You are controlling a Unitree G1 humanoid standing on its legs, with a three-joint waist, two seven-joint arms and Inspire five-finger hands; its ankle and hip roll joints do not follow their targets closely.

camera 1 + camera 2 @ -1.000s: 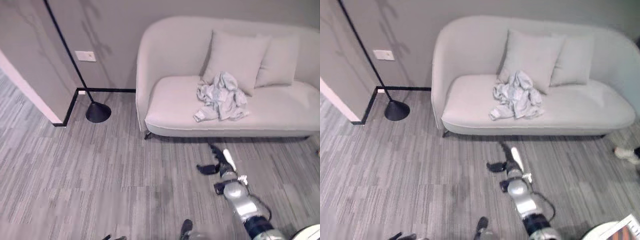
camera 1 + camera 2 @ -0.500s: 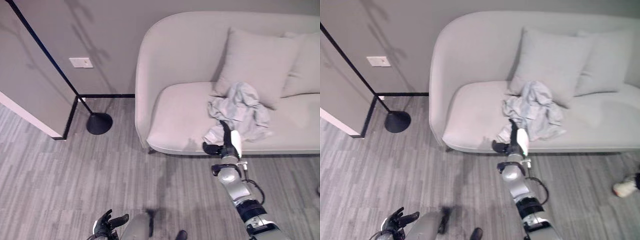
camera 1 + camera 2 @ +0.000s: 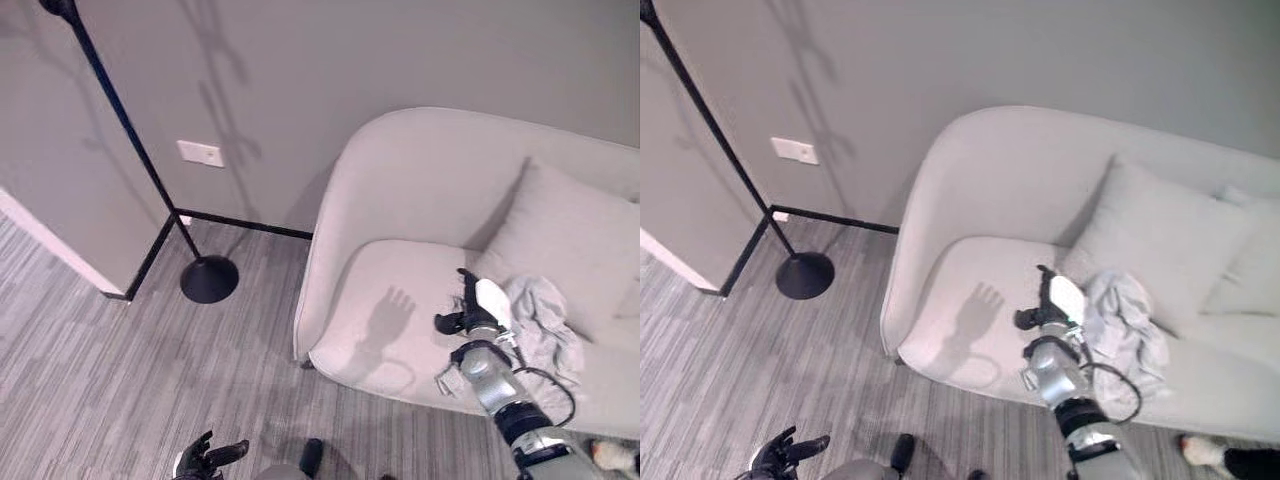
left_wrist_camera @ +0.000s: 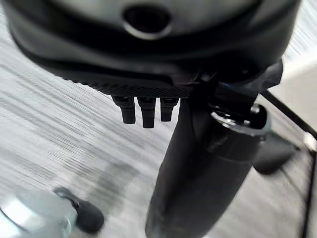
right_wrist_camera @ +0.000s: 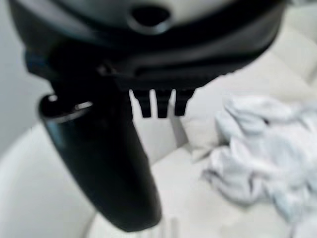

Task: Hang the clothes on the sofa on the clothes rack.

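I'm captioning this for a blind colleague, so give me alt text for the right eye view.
The robot's right hand, fingers open, reaches over a pale sofa toward a crumpled light garment lying on the seat in front of a cushion. A black floor lamp stands on the grey wood-look floor beside the sofa, and the left hand hangs low near the floor.

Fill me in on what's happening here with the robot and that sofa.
The robot is reaching for a crumpled pale garment lying on the seat of the light sofa, in front of a cushion. Its right hand is open above the seat, just beside the garment and not yet gripping it. The left hand hangs open low over the floor. A black floor lamp stands by the wall left of the sofa. Nothing has been picked up.
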